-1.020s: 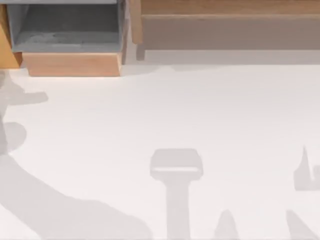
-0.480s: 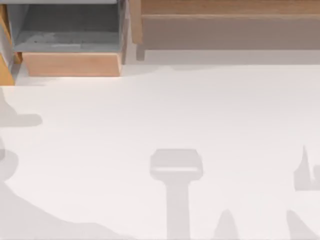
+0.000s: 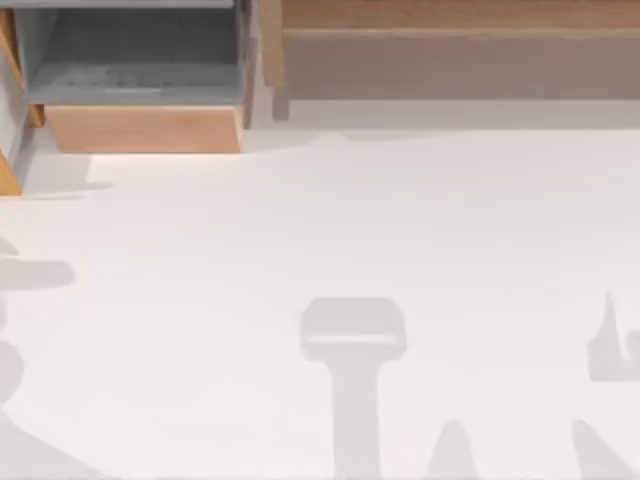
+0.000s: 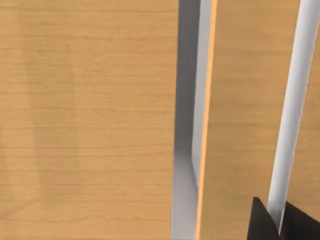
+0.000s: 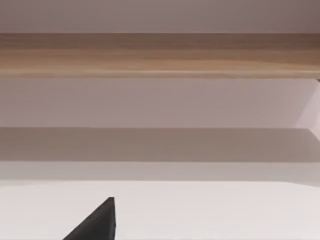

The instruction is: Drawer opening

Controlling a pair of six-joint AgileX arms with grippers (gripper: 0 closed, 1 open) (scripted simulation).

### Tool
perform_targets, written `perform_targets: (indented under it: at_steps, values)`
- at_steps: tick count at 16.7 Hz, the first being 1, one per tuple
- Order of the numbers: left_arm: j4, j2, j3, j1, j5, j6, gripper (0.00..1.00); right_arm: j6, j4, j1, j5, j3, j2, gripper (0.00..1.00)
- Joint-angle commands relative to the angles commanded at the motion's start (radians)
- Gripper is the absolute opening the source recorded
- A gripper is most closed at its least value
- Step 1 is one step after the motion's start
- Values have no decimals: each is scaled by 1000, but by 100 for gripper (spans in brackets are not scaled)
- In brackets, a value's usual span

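Inventory for you, operator:

1. Drawer [image 3: 140, 90]: far left of table in top view, pulled out. Grey inside exposed, wooden front panel [image 3: 143, 129] toward the near side. 2nd wooden drawer edge [image 3: 8, 175] at the far left border, just beside it.
2. Cabinet [image 3: 450, 30]: long wooden unit along far edge, centre to right, w/ shaded recess under its top.
3. Table [image 3: 330, 230]: white, bare mid area, arm shadows across near half.
4. Left gripper [image 4: 280, 222]: in left wrist view, dark fingertips [image 4: 260, 220] straddle a white bar handle [image 4: 292, 100] on a wood panel; closed on it or not, can't tell.
5. Right gripper: one dark fingertip [image 5: 97, 222] in right wrist view, over table, facing cabinet, well apart from it. Claw state: can't tell.
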Motion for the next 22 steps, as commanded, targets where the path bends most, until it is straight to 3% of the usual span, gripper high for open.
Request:
perform_targets:
  at_steps: [9,17,21,22]
  values:
    - [63,-44,-102,43,44,4,0,0,0,0,0,0,0,100]
    - [174,-121,-298,158,161,10,0,0,0,0,0,0,0,100]
    - [176,-122,-301,160,163,11,0,0,0,0,0,0,0,100]
    - [176,-122,-301,160,163,11,8,0,0,0,0,0,0,100]
